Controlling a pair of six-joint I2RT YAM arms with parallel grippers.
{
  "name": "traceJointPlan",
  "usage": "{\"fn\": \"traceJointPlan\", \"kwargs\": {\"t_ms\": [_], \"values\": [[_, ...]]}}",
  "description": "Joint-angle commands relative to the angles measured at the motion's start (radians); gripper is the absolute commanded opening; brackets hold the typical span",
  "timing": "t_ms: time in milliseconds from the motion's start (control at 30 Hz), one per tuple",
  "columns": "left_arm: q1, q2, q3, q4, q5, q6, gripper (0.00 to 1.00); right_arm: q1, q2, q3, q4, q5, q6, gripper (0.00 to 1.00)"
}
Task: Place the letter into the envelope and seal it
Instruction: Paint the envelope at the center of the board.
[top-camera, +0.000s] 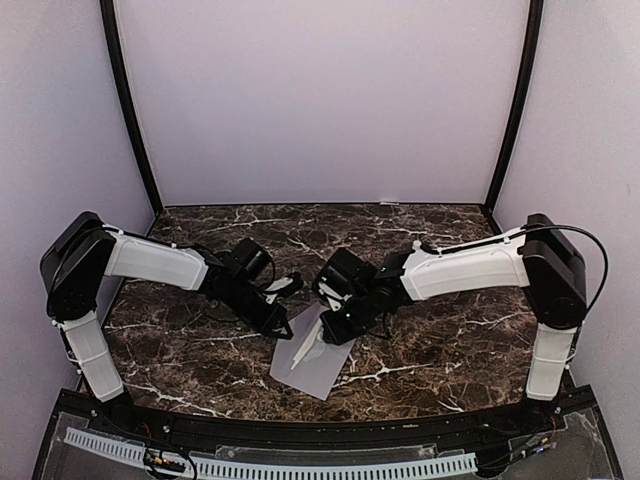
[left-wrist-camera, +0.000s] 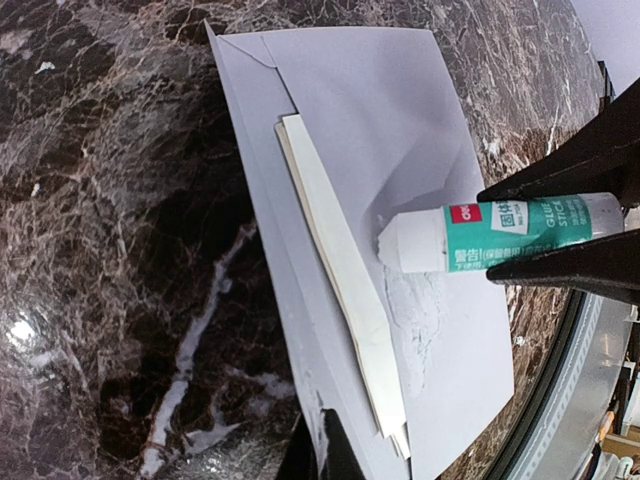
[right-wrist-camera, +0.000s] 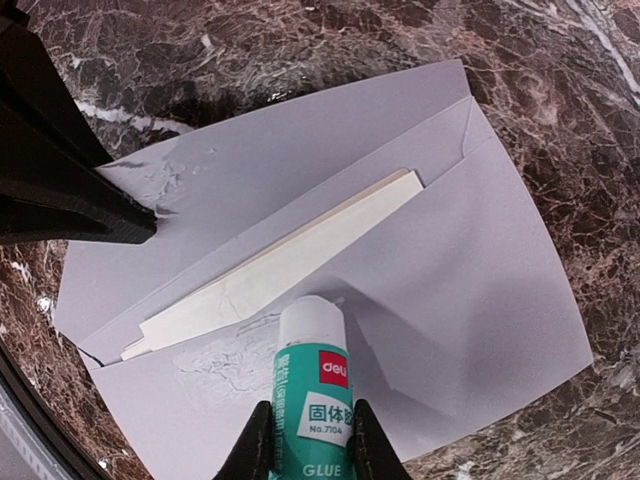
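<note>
Now: right gripper (right-wrist-camera: 310, 445) clamped on glue stick (right-wrist-camera: 312, 385), white tip pointing away from the fingers and touching envelope (right-wrist-camera: 480, 270). White glue smear (right-wrist-camera: 215, 365) on paper just left of tip. Letter (right-wrist-camera: 290, 255), folded, lies directly ahead of tip as long cream strip along envelope's opening line; cannot tell how far it is tucked in. Left gripper (right-wrist-camera: 130, 215) jaws together, pinching edge of envelope's raised flap, second smear just beside it. Envelope flat on dark marble table (right-wrist-camera: 250, 50).
</note>
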Motion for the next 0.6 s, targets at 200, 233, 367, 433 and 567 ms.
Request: {"fn": "traceJointPlan", "kwargs": {"t_ms": [200, 233, 367, 433, 567], "values": [[-0.003, -0.015, 0.004, -0.039, 0.015, 0.016, 0.00, -0.026, 0.013, -0.034, -0.041, 0.052, -0.017, 0.01], [-0.003, -0.014, 0.004, -0.039, 0.014, 0.015, 0.00, -0.026, 0.011, -0.035, -0.039, 0.046, -0.022, 0.01], [-0.003, -0.014, 0.006, -0.041, 0.007, 0.011, 0.00, -0.019, 0.000, -0.040, -0.042, 0.006, -0.033, 0.01], [-0.002, -0.014, 0.006, -0.041, 0.004, 0.009, 0.00, -0.011, -0.002, -0.038, -0.048, -0.013, -0.038, 0.00], [-0.003, -0.013, 0.006, -0.041, 0.001, 0.004, 0.00, 0.015, 0.001, -0.030, -0.071, -0.027, -0.039, 0.00]]}}
